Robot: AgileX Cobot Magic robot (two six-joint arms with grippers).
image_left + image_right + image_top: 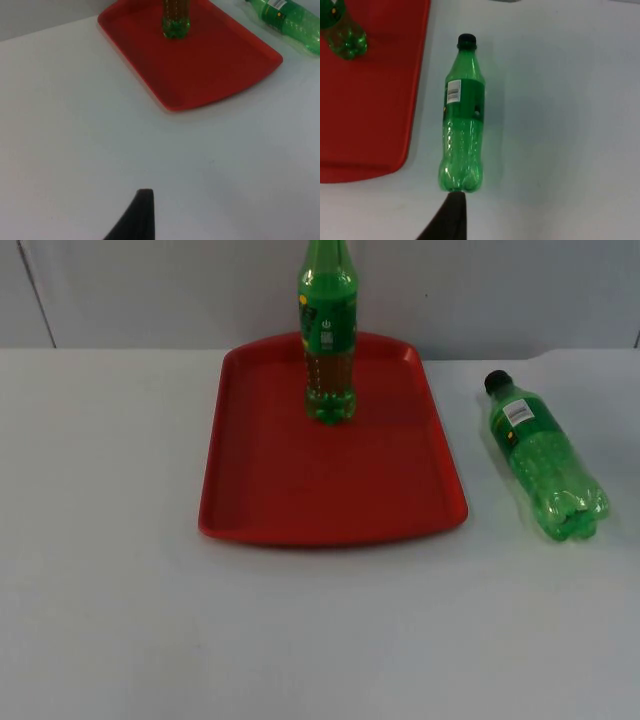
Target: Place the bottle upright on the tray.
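A red tray [260, 490] lies on the white table. One green bottle [328, 340] stands upright on the tray's far part. A second green bottle [545, 455] with a black cap lies on its side on the table, right of the tray, cap toward the wall. In the right wrist view this lying bottle [463, 120] stretches away from my right gripper [455, 202], which hangs just behind its base, beside the tray [375, 100]. My left gripper [142, 200] waits over bare table, some way from the tray [210, 70] and the upright bottle [175, 22].
The grey partition wall [150, 290] closes the table behind the tray. White table top [300, 640] stretches in front of the tray and to its left.
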